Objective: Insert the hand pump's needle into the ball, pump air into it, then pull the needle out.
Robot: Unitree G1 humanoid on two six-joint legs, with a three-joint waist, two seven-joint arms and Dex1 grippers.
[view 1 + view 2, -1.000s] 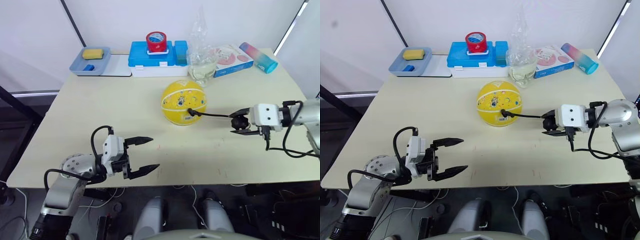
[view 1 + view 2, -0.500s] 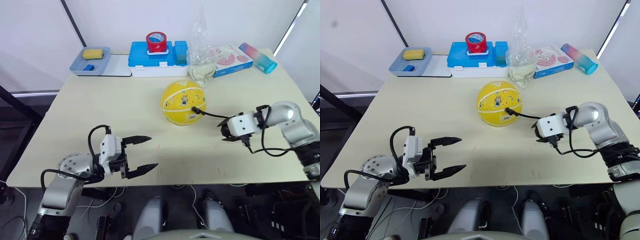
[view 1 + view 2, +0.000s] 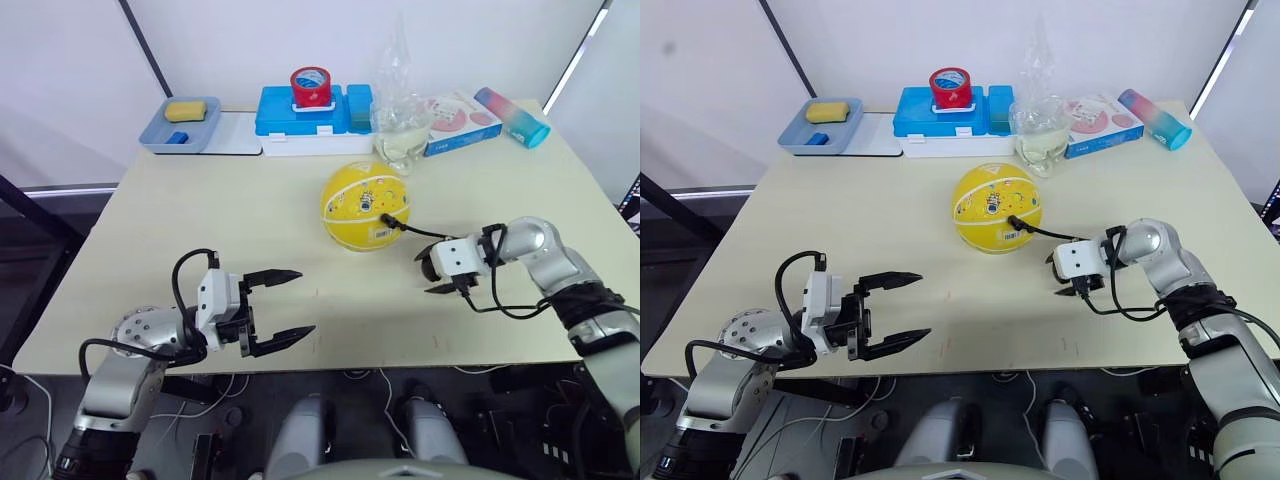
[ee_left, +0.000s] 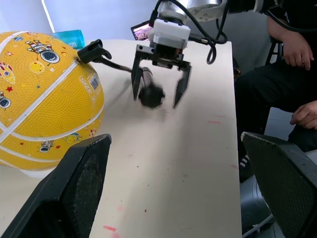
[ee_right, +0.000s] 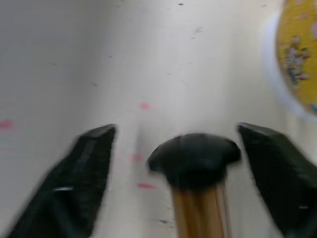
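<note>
Needle [image 4: 94, 51] sat plugged into the ball [image 3: 366, 206] mid-counter [image 3: 250, 250]. Right tool [image 4: 160, 82] stood spread around the hand pump [image 5: 197, 183], not clamping it; left tool [image 3: 285, 310] hung released nearby. Only removal apparently remained.

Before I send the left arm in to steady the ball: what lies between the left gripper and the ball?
Only bare tabletop. In the left eye view, nothing sits between the open left gripper and the ball; the pump's hose leaves the ball's far side.

Head eyes look down; wrist cameras skim the table [image 3: 300, 210].
</note>
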